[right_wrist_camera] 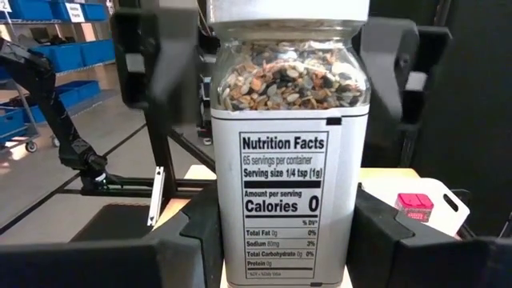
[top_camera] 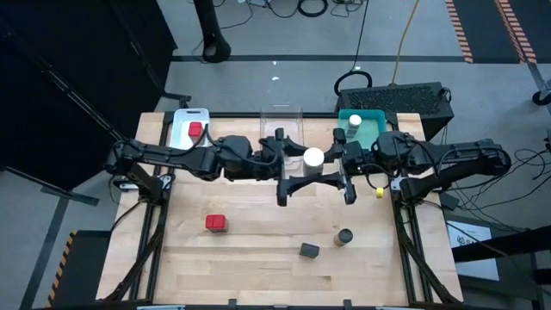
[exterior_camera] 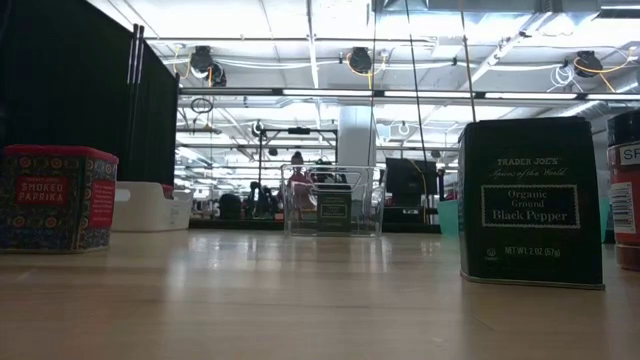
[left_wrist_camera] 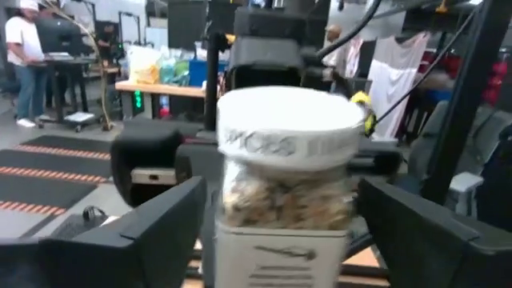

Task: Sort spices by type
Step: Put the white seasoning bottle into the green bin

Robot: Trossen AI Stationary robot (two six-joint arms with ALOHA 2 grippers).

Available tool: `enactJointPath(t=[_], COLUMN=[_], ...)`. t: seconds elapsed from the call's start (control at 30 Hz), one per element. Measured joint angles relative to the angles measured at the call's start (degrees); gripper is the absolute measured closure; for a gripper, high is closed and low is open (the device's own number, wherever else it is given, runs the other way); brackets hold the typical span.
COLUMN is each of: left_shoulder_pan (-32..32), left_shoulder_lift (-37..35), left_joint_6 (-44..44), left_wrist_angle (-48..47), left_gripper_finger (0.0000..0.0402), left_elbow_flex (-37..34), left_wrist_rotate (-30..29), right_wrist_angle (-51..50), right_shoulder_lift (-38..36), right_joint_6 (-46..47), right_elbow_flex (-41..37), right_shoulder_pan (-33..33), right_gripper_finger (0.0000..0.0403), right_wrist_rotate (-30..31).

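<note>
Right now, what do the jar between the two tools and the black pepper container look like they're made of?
Jar: clear, glossy walls, glass or plastic, can't tell which; the coarse mixed spice shows through, with a paper nutrition label stuck on. Its cap looks like matte white plastic with raised lettering.

Black pepper tin: looks like painted metal; boxy, with a folded seam around the base and printed dark sides with a slight sheen.

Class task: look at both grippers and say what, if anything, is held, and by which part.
The right gripper holds the clear jar by its lower labelled body. The left gripper is open, its fingers apart from the jar either side.
</note>
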Motion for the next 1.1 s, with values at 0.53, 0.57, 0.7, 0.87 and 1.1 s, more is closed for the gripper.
enactJointPath(t=[0.53, 0.57, 0.7, 0.87, 1.1], left_shoulder_pan=[0.06, 0.06, 0.00, 0.06, -1.08], left_shoulder_lift=[0.14, 0.13, -1.48, -3.83, -2.85], left_joint_6=[1.25, 1.25, 1.33, 1.13, 1.01], left_wrist_angle=[-2.26, -3.09, -10.95, -22.80, -25.71], left_gripper_finger=[0.0201, 0.0201, 0.0201, 0.0201, 0.0201], left_elbow_flex=[-0.09, -0.09, -0.09, -0.07, -0.07], left_wrist_rotate=[0.01, 0.02, -3.32, -7.62, -7.05], right_wrist_angle=[-0.34, -0.44, -3.84, -10.88, -11.39], right_shoulder_lift=[-0.02, -0.04, -1.05, -4.18, -4.49], right_joint_6=[4.49, 4.81, 6.84, 8.66, 2.51], right_elbow_flex=[0.04, 0.06, 0.09, 0.13, 2.30], right_shoulder_pan=[0.00, 0.00, 0.00, 0.00, 0.02], right_gripper_finger=[0.0142, 0.0130, 0.0114, 0.0123, 0.0127], right_wrist_rotate=[0.20, 0.20, 0.33, 3.31, 3.45])
